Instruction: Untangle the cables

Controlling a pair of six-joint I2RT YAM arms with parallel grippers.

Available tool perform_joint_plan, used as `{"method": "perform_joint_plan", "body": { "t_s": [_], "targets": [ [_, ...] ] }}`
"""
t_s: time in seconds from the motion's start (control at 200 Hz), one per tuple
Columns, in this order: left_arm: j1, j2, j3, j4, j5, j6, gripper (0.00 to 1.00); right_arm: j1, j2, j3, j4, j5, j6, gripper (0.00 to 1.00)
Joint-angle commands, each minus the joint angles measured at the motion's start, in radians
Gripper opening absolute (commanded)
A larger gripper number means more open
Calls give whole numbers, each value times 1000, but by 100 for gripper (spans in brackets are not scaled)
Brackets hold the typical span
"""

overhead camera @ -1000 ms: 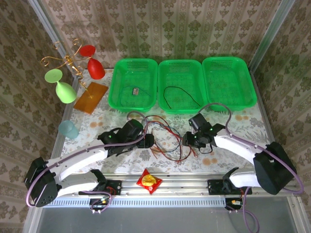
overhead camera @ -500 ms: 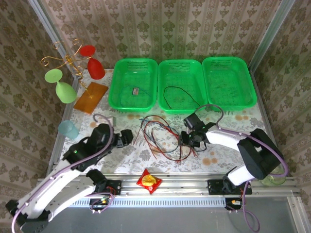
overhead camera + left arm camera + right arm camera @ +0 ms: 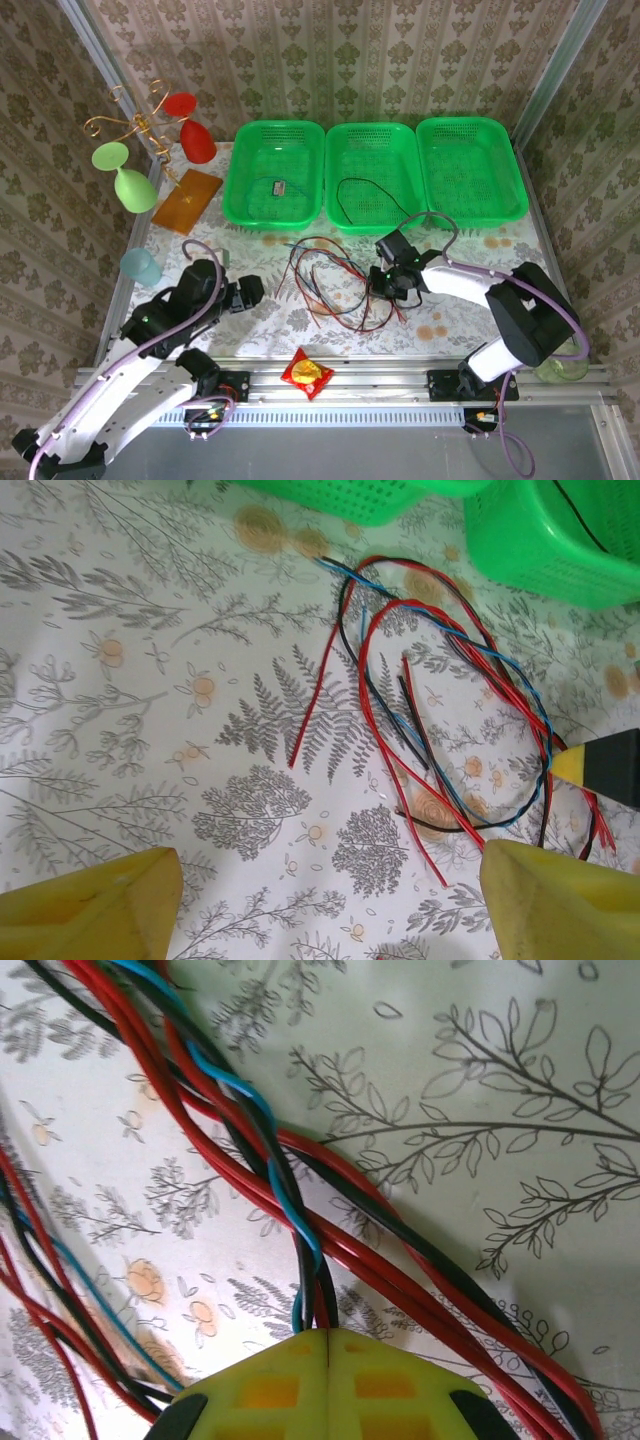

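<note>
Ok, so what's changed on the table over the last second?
The left gripper backed out of the cables, moving to the left in the top view, and hangs open beside them. The right gripper pushed a little further into the pile and closed on a bunch of strands, the blue-and-black twist among them. The green baskets and the red packet stayed put.

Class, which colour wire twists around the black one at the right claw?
A blue wire, clearest in the right wrist view.

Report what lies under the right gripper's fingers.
Twisted blue and black cables run into the shut fingers' seam, red cables beside them on the tablecloth; the pinched stretch is covered.
</note>
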Motion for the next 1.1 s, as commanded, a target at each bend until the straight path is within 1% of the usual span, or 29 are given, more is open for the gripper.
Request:
{"method": "perform_joint_plan", "body": {
  "t_s": [0.0, 0.055, 0.075, 0.14, 0.18, 0.27, 0.33, 0.615, 0.73, 0.95, 1.095],
  "targets": [
    [-4, 36, -17, 62, 56, -12, 78, 7, -58, 9, -18, 17, 7, 0],
    [-11, 57, -17, 83, 60, -14, 78, 6, -73, 9, -27, 15, 7, 0],
    [-15, 64, -17, 92, 60, -14, 78, 6, -77, 9, -30, 15, 7, 2],
    [-28, 85, -16, 114, 57, -17, 78, 7, -80, 14, -35, 18, 8, 14],
    [-37, 96, -17, 127, 55, -20, 78, 6, -77, 14, -33, 17, 8, 20],
    [-57, 118, -17, 149, 50, -25, 78, 6, -65, 21, -33, 24, 8, 29],
    [-68, 129, -16, 156, 45, -29, 78, 6, -57, 22, -31, 35, 8, 31],
    [-98, 130, -13, 156, 21, -36, 78, 6, 48, 60, 2, 33, -2, 31],
    [-101, 122, -11, 151, 17, -41, 78, 6, 82, 77, 6, 25, -10, 28],
    [-119, 144, -14, 162, 16, -48, 78, 6, 89, 85, -3, 36, -13, 20],
    [-128, 160, -10, 176, 12, -48, 78, 6, 75, 80, -9, 45, -18, 12]
  ]
}}
